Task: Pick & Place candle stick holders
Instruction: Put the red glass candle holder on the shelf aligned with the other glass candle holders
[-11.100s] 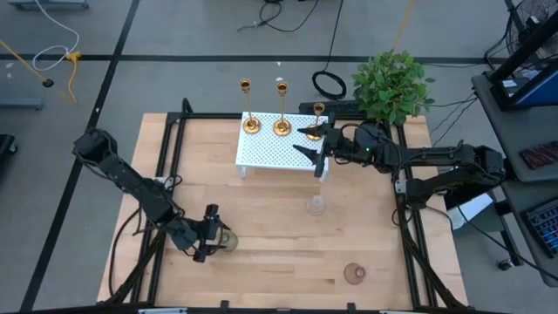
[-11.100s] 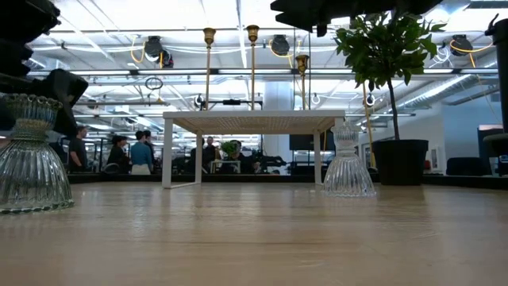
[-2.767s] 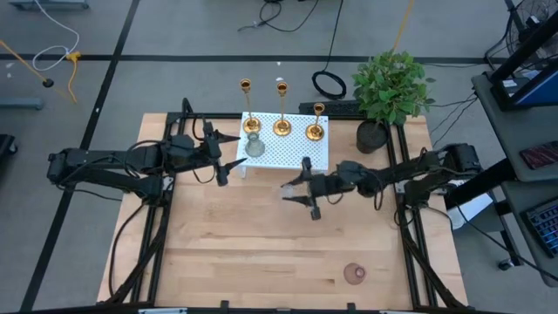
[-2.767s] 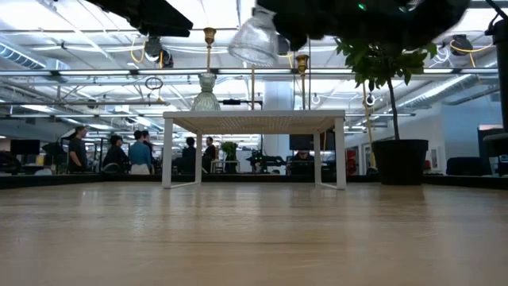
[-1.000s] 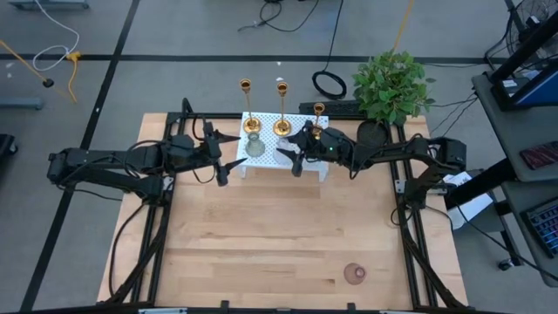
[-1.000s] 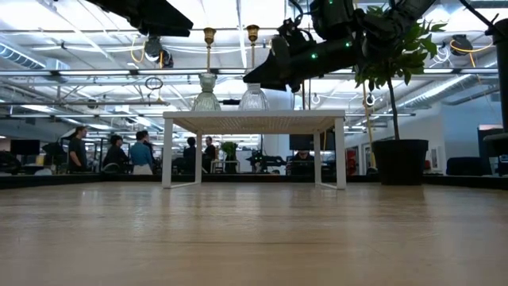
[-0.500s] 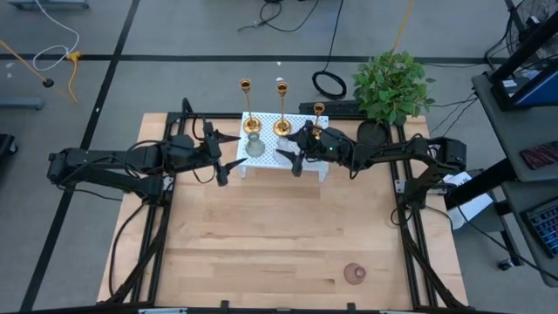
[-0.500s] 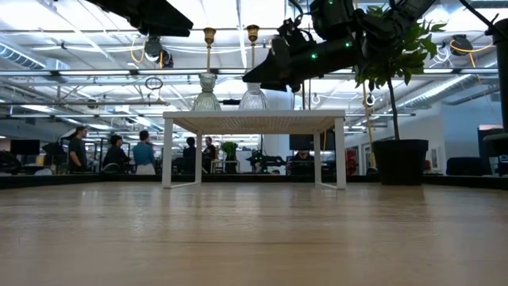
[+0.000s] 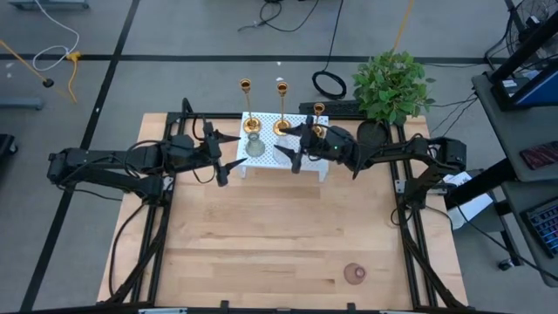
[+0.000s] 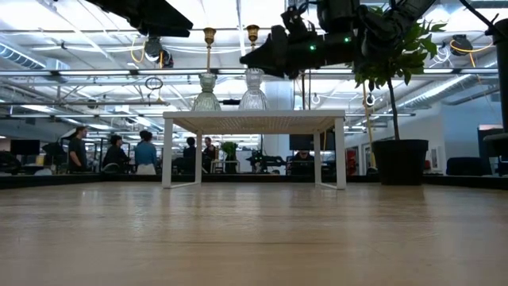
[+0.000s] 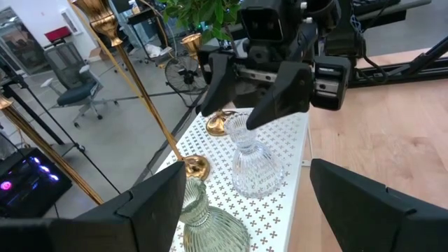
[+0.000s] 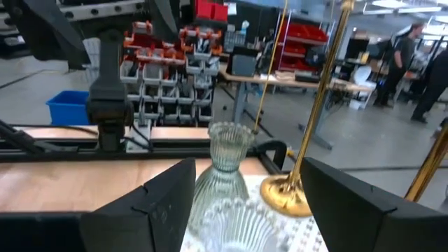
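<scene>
Brass first: three gold sticks stand in a row along the back edge of the white perforated stand (image 9: 283, 153), upper centre of the high view — the left stick (image 9: 248, 109), the middle stick (image 9: 282, 106), and the short right stick (image 9: 317, 122), the last partly behind the right arm. Green glass holder (image 9: 253, 146) sits on the stand's left part, just in front of the left stick's base; low view shows it upright on the top (image 10: 206, 94). Clear glass holder (image 10: 253, 89) stands upright on the stand beside the green one, to its right in the low view; left wrist view shows it (image 11: 252, 159) near the middle stick's base, with the green holder (image 11: 210, 224) closer to the lens. Right gripper (image 9: 295, 153) sits over the middle of the stand, fingers spread wide and apart from the clear holder, released, nothing held; the right wrist view looks down at the clear holder (image 12: 222, 189) between its two dark fingers (image 12: 147, 203), not touching it. Left gripper (image 9: 223, 157) hovers just off the stand's left edge, fingers splayed, empty. Pink glass holder (image 9: 354, 273) is alone on the wooden table (image 9: 261, 244), lower right of the high view, well apart from both arms. Potted plant (image 9: 391, 87) at the table's upper right corner. People (image 10: 143, 151) stand in the room behind, low view left.
</scene>
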